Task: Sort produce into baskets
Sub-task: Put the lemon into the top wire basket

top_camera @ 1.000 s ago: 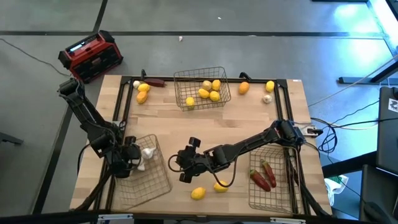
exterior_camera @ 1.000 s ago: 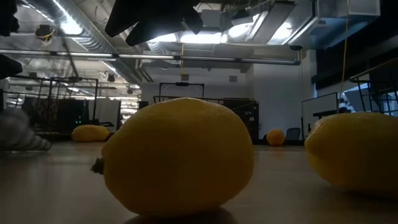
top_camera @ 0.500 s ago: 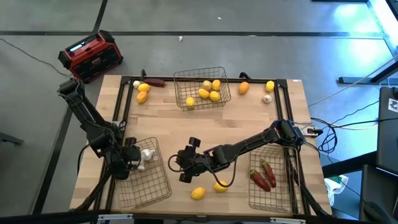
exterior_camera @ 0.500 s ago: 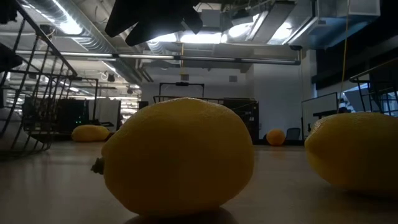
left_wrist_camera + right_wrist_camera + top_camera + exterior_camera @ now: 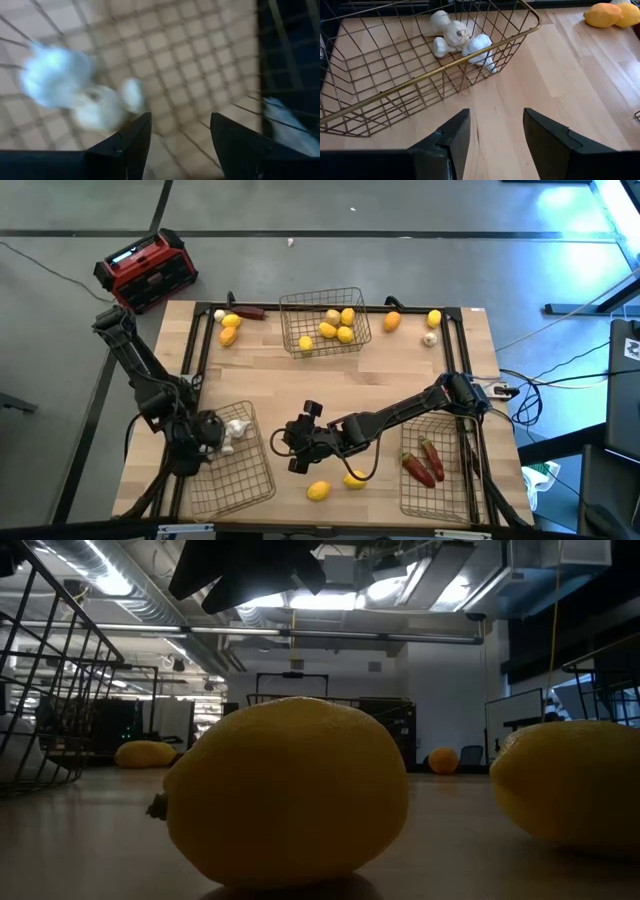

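Here the right gripper [image 5: 297,464], fingers parted and empty, hangs near the desk's front edge, with two loose yellow lemons [image 5: 318,491] just frontward; left gripper [image 5: 203,430] hovers, open, over the garlic basket [image 5: 245,480].

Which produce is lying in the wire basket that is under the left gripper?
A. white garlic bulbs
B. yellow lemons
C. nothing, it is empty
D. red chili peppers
A: the high view shows white garlic bulbs in the basket beside the left gripper, and the right wrist view shows them there too.
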Controlling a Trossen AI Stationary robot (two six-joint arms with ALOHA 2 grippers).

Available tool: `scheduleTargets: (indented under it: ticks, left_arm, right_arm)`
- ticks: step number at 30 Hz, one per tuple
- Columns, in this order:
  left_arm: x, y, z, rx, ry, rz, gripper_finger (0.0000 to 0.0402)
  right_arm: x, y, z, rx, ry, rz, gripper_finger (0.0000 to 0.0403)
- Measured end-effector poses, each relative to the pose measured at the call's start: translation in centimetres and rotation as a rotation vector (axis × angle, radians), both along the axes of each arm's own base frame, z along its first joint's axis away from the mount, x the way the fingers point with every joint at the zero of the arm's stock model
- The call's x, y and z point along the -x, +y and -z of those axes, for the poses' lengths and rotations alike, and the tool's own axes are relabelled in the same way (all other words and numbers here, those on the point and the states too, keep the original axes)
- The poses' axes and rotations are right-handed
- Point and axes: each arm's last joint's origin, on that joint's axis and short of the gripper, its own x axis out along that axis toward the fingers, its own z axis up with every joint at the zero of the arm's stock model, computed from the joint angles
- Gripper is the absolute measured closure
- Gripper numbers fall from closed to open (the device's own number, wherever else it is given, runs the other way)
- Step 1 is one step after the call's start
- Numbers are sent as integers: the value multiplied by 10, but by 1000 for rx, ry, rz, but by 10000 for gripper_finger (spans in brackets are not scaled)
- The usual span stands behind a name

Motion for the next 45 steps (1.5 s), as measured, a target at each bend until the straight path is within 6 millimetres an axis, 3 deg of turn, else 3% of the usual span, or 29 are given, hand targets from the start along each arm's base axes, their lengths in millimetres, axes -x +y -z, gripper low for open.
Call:
scheduleTargets:
  ticks: [6, 19, 29, 36, 45]
  left_arm:
    - [9, -6, 2, 48, 78, 21, 204]
    - [32, 1, 10, -20, 366, -24, 204]
    - [35, 2, 10, -37, 394, -36, 204]
    - [33, 1, 3, -34, 306, -42, 204]
    - [28, 1, 1, -69, 163, -60, 204]
  right_arm:
    - [0, 0, 0, 0, 0, 0, 221]
    - [1, 0, 2, 7, 22, -2, 221]
    - [2, 0, 0, 13, 25, -9, 221]
    - [28, 5, -32, -36, 81, -92, 221]
    - [66, 35, -31, -188, 316, -156, 221]
